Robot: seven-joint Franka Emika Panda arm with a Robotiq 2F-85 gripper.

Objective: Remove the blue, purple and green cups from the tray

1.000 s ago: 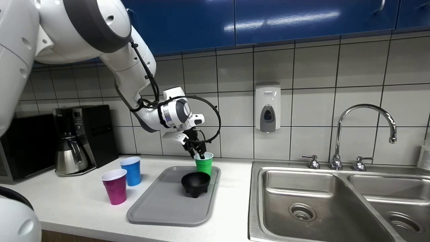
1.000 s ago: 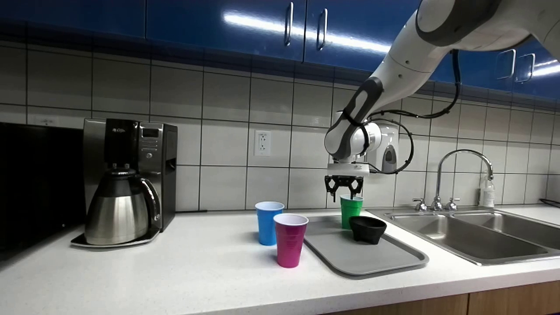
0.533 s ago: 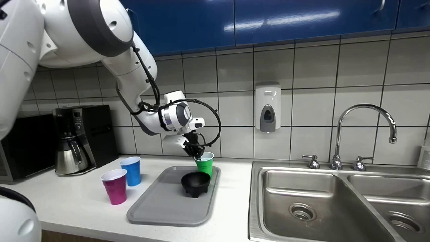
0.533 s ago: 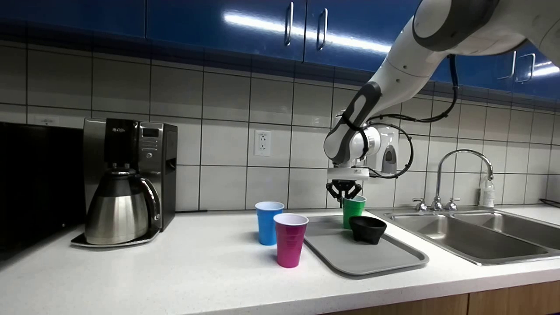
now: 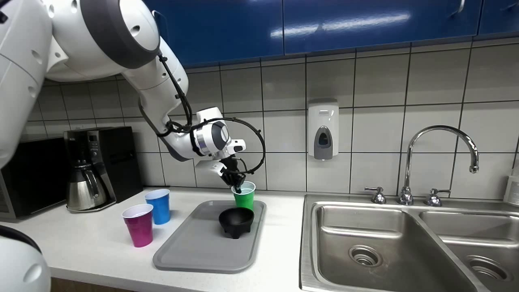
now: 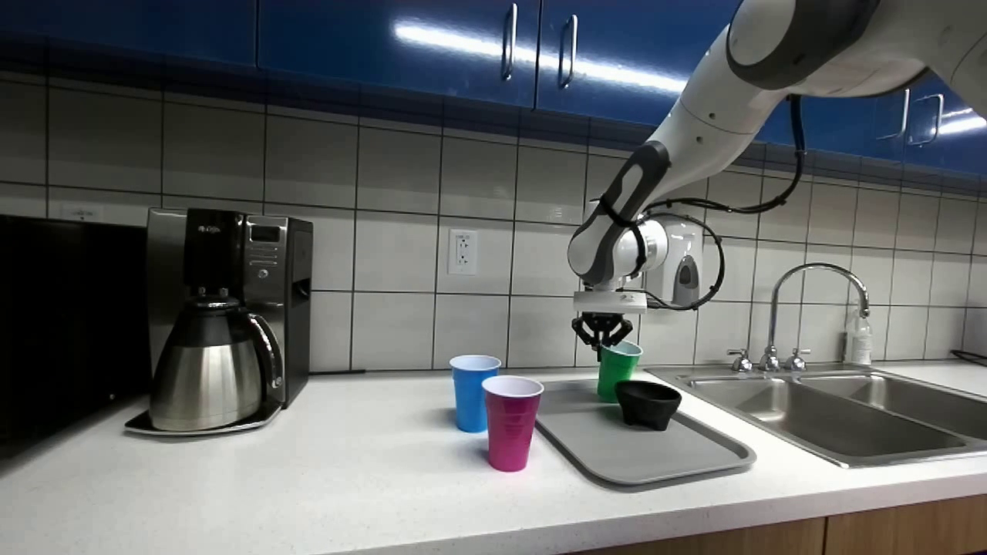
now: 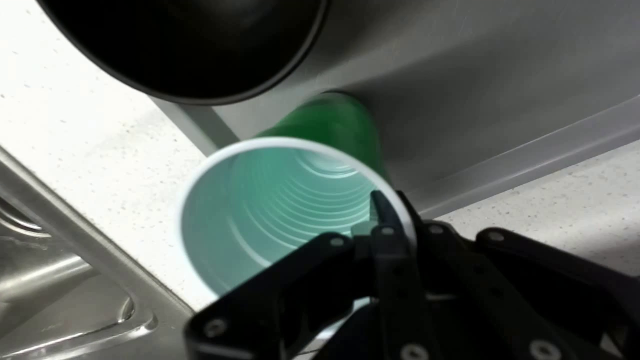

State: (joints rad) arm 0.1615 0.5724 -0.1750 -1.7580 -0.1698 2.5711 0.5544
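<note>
Black pincer (image 7: 396, 210) pinched the rim of the tapered bright-green plastic cup (image 6: 618, 375), tilted on or just above the flat grey tray (image 6: 649, 456), right of centre in an exterior view. One-edge grip risked swivelling; low carry risked hitting the round black bowl (image 6: 648, 405).

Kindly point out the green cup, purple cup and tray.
Green cup (image 7: 287, 205): in the wrist view, inner wall.
Purple cup (image 6: 512, 428): in an exterior view, outer wall.
Tray (image 5: 200, 245): in an exterior view, bare surface.
</note>
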